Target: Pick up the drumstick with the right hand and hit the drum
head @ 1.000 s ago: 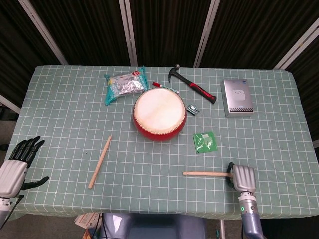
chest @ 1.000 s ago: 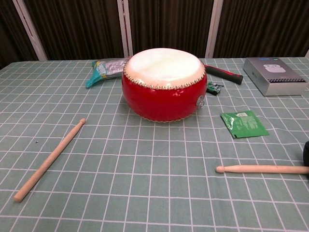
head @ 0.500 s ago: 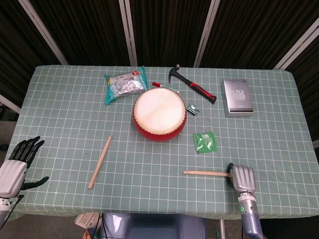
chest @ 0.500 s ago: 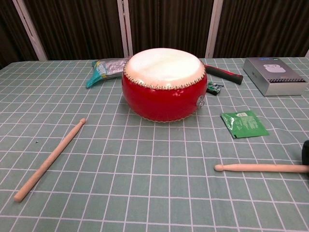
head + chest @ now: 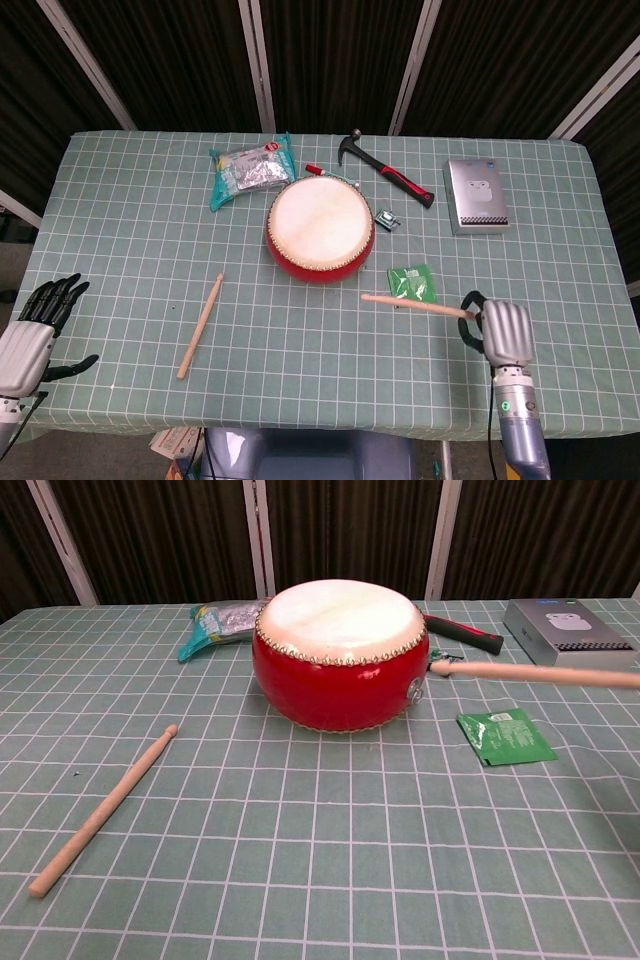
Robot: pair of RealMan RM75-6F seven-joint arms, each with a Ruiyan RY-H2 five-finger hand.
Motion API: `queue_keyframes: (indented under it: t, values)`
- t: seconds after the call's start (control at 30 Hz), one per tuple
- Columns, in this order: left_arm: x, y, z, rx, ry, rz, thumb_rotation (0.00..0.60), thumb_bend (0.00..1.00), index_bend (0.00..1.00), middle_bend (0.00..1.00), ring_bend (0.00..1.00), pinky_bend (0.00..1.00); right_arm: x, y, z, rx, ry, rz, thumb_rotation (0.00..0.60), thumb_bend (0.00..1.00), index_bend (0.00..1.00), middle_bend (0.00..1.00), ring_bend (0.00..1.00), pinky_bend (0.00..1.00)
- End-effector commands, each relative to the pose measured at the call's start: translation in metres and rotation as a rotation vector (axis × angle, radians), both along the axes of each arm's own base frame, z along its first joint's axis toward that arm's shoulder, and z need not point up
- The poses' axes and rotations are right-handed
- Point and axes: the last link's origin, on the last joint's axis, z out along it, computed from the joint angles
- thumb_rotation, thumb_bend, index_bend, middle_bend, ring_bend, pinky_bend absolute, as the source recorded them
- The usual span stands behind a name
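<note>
Right hand [image 5: 505, 330] grips drumstick [image 5: 415, 304] off the table, tip beside red drum [image 5: 319, 228]. Left hand [image 5: 35, 335] empty, fingers spread.

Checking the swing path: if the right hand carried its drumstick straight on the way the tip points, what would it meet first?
Most likely the red drum. The right hand holds the drumstick aimed left, its tip near the drum's side in the chest view; depth is uncertain, so it may pass just in front.
</note>
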Motion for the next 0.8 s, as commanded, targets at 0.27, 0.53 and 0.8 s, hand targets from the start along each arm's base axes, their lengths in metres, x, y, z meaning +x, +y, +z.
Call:
queue_keyframes:
  t: [0.27, 0.53, 0.8]
  values:
    - [0.0, 0.0, 0.001, -0.003, 0.015, -0.006, 0.6, 0.0, 0.0, 0.0, 0.0, 0.0, 0.029, -0.045, 0.076, -0.152, -0.057, -0.003, 0.6, 0.54, 0.96, 1.0, 1.0, 1.0]
    - [-0.002, 0.0, 0.002, -0.002, 0.018, -0.003, 0.6, 0.0, 0.0, 0.0, 0.0, 0.0, 0.057, -0.078, 0.082, -0.136, -0.029, 0.007, 0.6, 0.54, 0.96, 1.0, 1.0, 1.0]
    - [-0.005, 0.002, 0.004, -0.012, 0.002, 0.016, 0.6, 0.0, 0.0, 0.0, 0.0, 0.0, 0.081, -0.109, 0.062, -0.095, 0.013, 0.013, 0.6, 0.54, 0.96, 1.0, 1.0, 1.0]
